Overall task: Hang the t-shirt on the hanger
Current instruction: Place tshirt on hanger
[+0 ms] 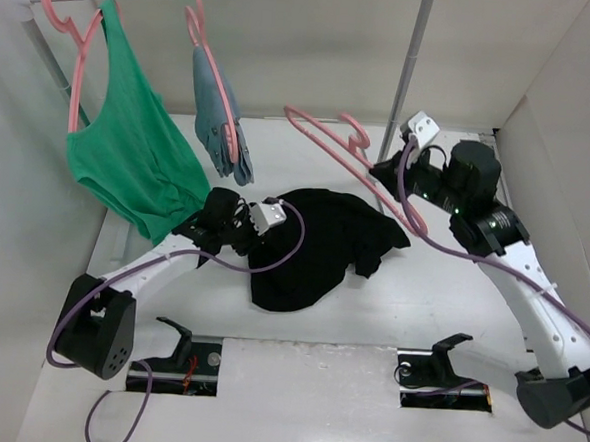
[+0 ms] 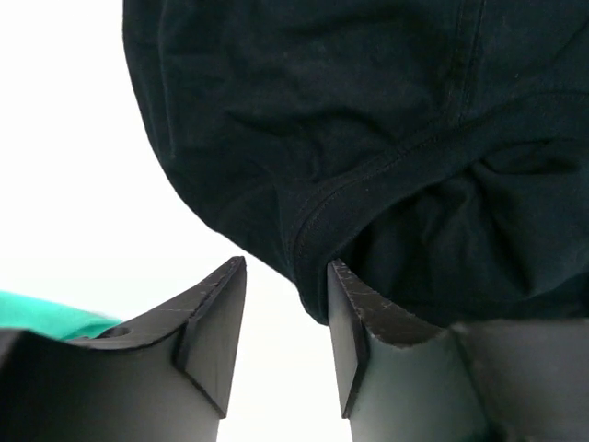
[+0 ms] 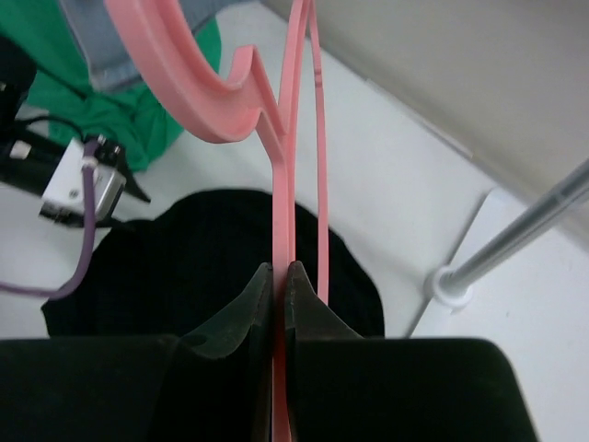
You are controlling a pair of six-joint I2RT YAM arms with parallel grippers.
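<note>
So, left hand [image 2: 286, 262]: jaws narrowly parted, hem of t-shirt [image 1: 314, 244] right at the fingertips, not pinched.
Right hand [image 3: 281, 269]: clamped on bar of hanger [image 3: 221, 103].
T-shirt: crumpled heap on counter [image 1: 450, 311], between both arms.
Hanger: held tilted above t-shirt's right edge.

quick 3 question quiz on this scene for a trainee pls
1. True or false: the right hand is clamped on the hanger.
2. Fill in: the left hand has its jaws ___, with the t-shirt hem at their tips.
3. Where does the t-shirt lie? A on the table; B on the hanger; C lifted in the right hand.
Key: 1 true; 2 open; 3 A.
</note>
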